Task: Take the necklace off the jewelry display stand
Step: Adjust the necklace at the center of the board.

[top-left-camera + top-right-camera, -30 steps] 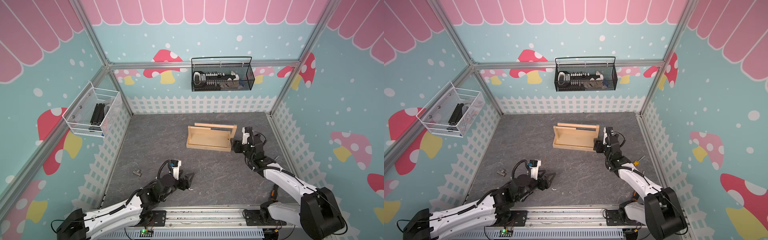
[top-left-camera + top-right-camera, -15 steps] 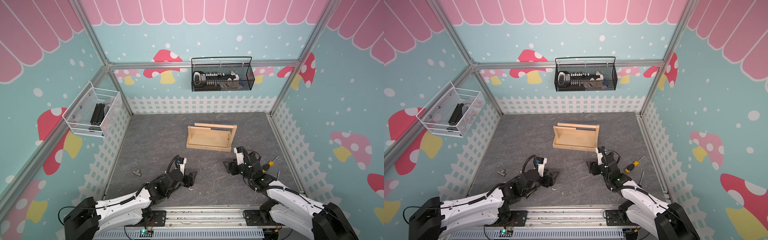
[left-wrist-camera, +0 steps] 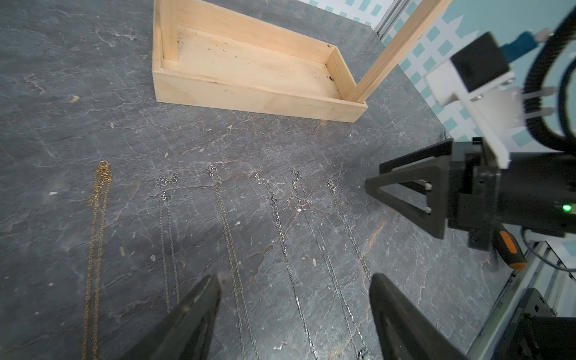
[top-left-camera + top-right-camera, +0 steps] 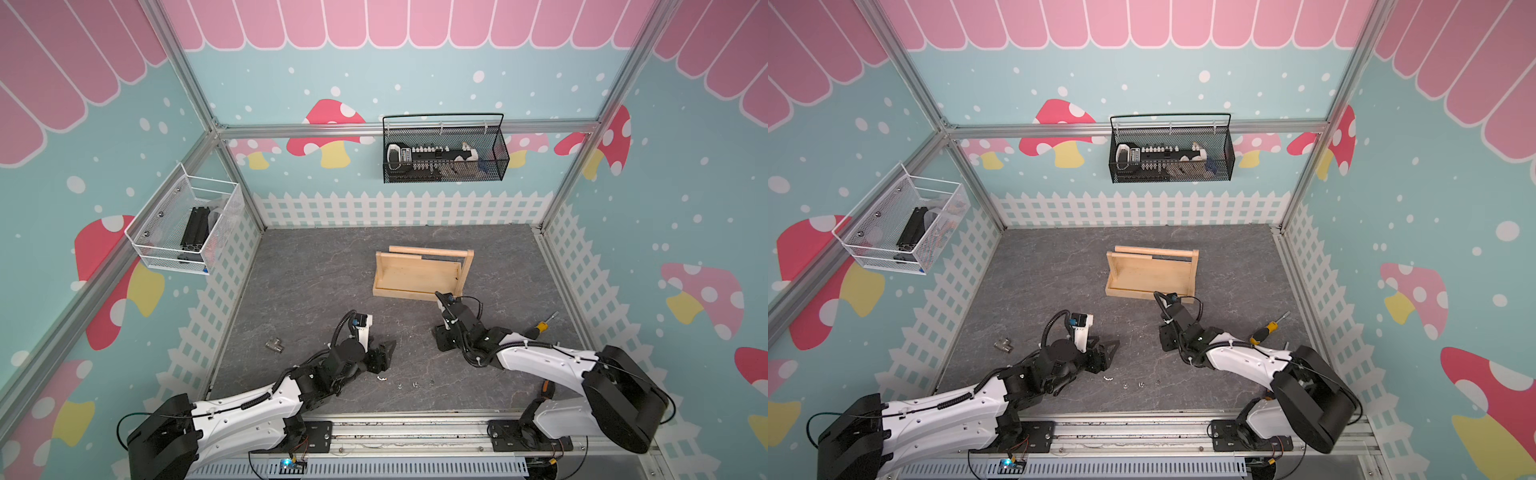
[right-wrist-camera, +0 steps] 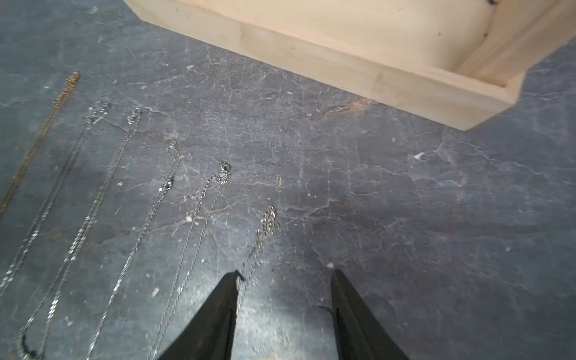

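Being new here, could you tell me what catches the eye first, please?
The jewelry display stand sits mid-table, its rail bare. Before it, thin necklaces lie in a row on the dark table, one gold necklace among silver, with the left pincer and right pincer open just above.

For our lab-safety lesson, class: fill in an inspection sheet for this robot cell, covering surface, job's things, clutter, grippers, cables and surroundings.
Surface: grey stone-look tabletop, scuffed, pale specks.
Job's things: jewelry display stand upright, rail bare; one gold necklace and five silver necklaces in a row on the tabletop.
Clutter: screwdriver at the robot's right; metal fitting at its left.
Grippers: left gripper open, empty; right gripper open, empty.
Cables: black cable loops at both wrists, nothing snagged.
Surroundings: black mesh basket on back wall, white mesh basket on side wall, both holding items.
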`<state>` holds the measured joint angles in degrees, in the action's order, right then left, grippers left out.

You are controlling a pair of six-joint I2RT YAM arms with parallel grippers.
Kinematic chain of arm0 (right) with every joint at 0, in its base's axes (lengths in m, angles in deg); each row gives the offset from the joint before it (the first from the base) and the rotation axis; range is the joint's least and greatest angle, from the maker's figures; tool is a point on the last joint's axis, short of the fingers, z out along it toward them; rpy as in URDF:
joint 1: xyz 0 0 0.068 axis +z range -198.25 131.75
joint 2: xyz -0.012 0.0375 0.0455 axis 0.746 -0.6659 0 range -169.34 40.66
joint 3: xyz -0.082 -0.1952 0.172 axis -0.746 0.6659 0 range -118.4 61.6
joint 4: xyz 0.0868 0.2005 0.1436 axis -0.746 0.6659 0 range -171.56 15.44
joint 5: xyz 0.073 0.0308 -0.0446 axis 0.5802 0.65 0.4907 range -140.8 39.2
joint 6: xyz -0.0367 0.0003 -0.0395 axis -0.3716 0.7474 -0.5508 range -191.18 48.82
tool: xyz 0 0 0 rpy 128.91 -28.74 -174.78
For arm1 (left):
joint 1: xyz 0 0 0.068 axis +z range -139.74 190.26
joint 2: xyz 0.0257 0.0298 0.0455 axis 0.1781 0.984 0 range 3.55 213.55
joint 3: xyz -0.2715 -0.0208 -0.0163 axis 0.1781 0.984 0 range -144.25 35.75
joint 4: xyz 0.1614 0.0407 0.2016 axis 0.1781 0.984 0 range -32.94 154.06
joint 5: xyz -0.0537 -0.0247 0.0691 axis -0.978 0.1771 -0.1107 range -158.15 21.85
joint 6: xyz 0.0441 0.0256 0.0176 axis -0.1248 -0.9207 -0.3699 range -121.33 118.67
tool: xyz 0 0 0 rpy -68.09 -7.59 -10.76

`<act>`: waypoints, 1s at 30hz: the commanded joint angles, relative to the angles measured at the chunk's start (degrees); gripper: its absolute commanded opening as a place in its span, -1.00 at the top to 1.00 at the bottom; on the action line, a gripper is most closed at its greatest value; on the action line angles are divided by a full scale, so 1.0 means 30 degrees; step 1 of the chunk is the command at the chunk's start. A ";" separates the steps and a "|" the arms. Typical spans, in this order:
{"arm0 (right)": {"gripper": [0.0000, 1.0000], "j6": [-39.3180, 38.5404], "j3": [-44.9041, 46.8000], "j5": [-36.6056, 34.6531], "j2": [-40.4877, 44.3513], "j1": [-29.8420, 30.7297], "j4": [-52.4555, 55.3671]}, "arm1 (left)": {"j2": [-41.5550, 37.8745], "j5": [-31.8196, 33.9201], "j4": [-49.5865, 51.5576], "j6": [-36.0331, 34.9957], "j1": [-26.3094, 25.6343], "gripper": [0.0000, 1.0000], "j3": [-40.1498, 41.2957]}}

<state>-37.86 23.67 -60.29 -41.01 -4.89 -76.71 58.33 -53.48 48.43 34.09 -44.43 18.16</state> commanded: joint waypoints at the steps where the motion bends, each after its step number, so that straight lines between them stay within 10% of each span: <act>1: 0.09 0.1398 -0.1136 -0.0943 -0.1983 0.0549 0.1211 | -0.0452 -0.0344 -0.0722 0.0352 0.0144 -0.53 0.0236; 30: 0.33 0.3848 -0.3466 -0.3422 -0.4798 0.1516 0.1885 | -0.1621 -0.0499 -0.0305 0.0000 0.0136 -0.53 0.0471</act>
<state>-28.15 14.49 -69.60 -54.34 -0.87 -72.08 53.26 -54.90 48.37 34.05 -44.39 19.23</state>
